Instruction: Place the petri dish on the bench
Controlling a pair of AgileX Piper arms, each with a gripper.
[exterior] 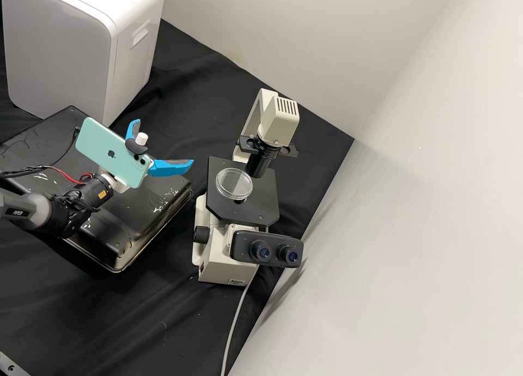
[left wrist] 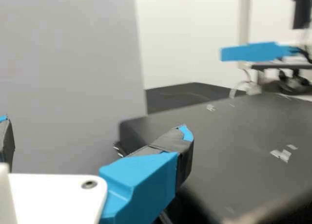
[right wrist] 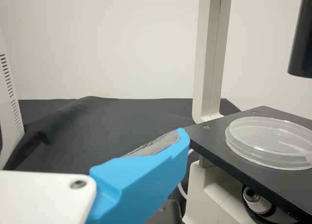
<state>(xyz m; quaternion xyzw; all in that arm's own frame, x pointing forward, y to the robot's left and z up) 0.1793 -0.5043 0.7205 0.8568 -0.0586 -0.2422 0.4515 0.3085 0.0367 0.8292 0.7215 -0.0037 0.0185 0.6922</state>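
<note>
Just one petri dish [exterior: 234, 182], one microscope [exterior: 222, 256] beneath, right tool [exterior: 163, 143] nearby

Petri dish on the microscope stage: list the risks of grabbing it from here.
1. The petri dish is shallow and clear, flat on the stage; the open right gripper might slip off its rim.
2. The black condenser hangs close above the stage by the dish; a lift could knock it.

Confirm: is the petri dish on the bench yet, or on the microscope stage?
Not on the bench yet. The petri dish lies flat on the black microscope stage, raised above the bench.
</note>
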